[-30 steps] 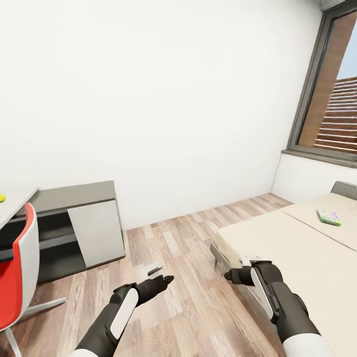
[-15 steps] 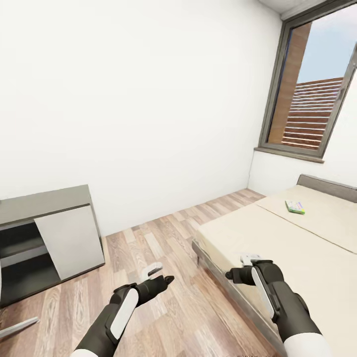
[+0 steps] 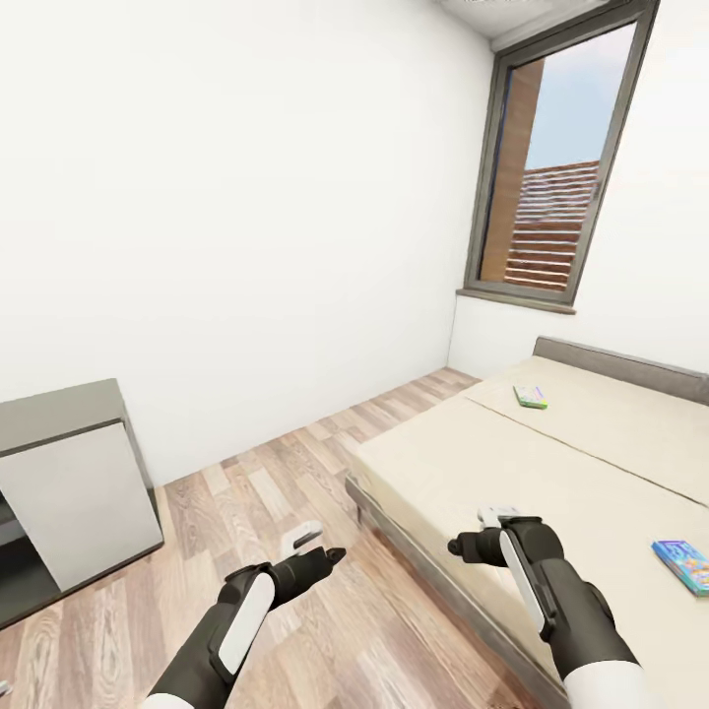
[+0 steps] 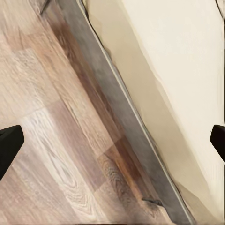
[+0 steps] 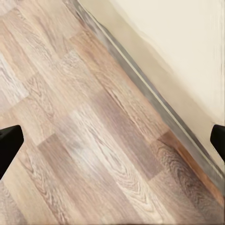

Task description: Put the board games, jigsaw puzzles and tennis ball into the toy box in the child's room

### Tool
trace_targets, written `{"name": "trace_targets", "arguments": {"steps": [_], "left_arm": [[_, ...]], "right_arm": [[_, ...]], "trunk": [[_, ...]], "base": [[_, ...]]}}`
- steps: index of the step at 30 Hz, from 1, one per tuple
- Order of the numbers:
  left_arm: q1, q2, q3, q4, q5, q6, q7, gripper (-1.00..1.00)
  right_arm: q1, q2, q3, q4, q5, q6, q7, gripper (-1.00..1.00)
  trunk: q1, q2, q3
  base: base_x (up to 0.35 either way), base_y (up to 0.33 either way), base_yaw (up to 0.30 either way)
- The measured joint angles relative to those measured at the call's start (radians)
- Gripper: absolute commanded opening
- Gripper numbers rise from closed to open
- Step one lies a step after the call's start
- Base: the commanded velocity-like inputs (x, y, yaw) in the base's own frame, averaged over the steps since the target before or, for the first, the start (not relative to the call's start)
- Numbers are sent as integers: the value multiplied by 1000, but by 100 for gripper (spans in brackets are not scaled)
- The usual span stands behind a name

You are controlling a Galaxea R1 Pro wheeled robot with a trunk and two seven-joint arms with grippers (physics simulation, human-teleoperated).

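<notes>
Both my end effectors, left [image 3: 313, 547] and right [image 3: 484, 530], are released, empty. Blue board game [image 3: 683, 565] lies on the bed [image 3: 551, 473], right of my right end effector; nearer arm: right.

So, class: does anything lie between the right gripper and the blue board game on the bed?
Nothing visible does. The right gripper hangs open over the bed's near edge, and only bare mattress separates it from the blue board game, which lies flat toward the robot's right.

Two board games [image 3: 532, 397] on bed [image 3: 473, 473]
</notes>
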Motion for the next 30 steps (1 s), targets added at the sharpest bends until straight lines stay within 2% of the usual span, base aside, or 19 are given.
{"name": "trace_targets", "arguments": {"steps": [30], "left_arm": [[1,0,-1,0,2,-8,-12,100]], "right_arm": [[1,0,0,0,2,0,0,100]], "trunk": [[0,0,-11]], "base": [[0,0,-285]]}}
